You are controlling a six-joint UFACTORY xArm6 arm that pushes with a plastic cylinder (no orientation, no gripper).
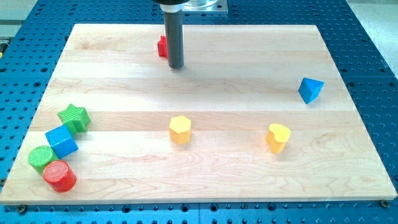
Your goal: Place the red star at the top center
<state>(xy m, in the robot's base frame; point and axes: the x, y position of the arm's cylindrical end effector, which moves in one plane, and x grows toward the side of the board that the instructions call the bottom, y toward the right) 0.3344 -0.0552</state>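
Note:
The red star (161, 46) lies near the view's top, a little left of centre, on the wooden board (205, 87). Most of it is hidden behind my dark rod. My tip (176, 66) rests on the board just right of and slightly below the star, close to or touching it.
A blue triangular block (310, 90) sits at the right. A yellow hexagon (180, 130) and a yellow heart (278, 137) lie in the lower middle. At the lower left are a green star (74, 117), a blue cube (61, 141), a green cylinder (41, 158) and a red cylinder (60, 175).

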